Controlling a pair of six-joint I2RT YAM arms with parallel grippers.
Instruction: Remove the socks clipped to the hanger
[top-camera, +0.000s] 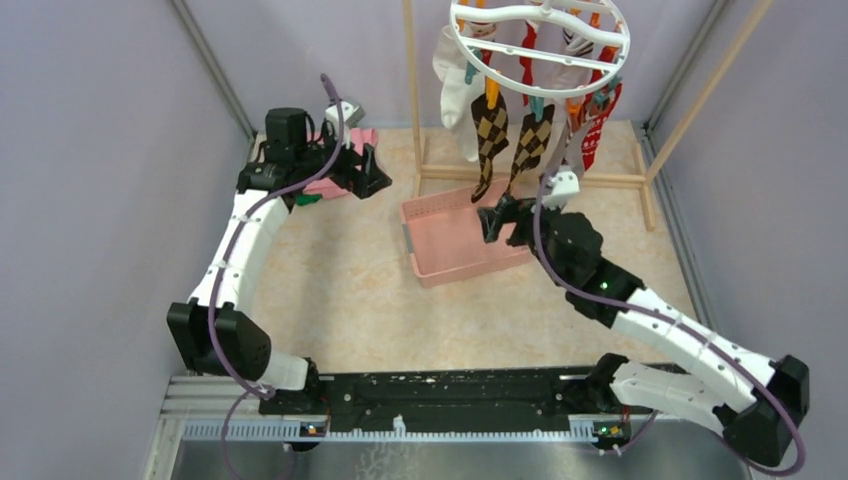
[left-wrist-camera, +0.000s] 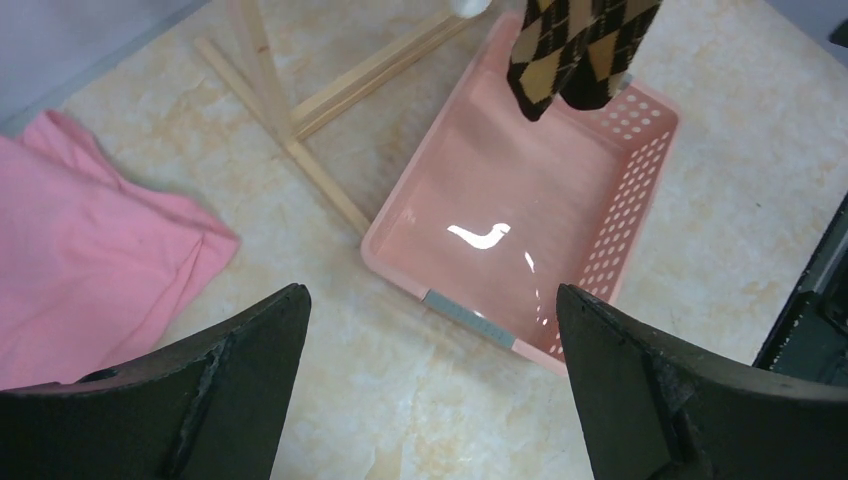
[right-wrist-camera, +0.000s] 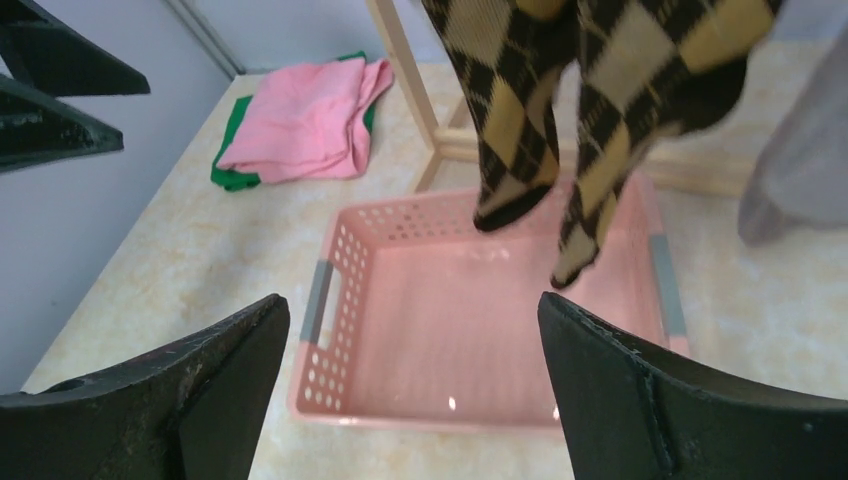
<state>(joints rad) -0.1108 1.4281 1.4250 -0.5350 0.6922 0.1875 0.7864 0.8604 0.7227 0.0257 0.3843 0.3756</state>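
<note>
Table (top-camera: 350, 290) carries basket (top-camera: 412, 245), rack (top-camera: 412, 90), 2 cloths (right-wrist-camera: 300, 120) (pink, green).

Bright, even light from overhead, and the worktop (top-camera: 350, 290) around the pink basket (left-wrist-camera: 632, 180) shows only faint, soft shadows. There's a white glare streak on the basket's floor in the left wrist view. Above the basket, the argyle socks (right-wrist-camera: 505, 120) look slightly soft. Nearer than the basket, the dark jaws loom blurred.

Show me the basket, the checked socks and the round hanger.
basket (right-wrist-camera: 345, 252): right wrist view, perforated left wall.
checked socks (top-camera: 490, 127): top external view, left sock's leg.
hanger (top-camera: 530, 90): top external view, ring's near rim.
</note>
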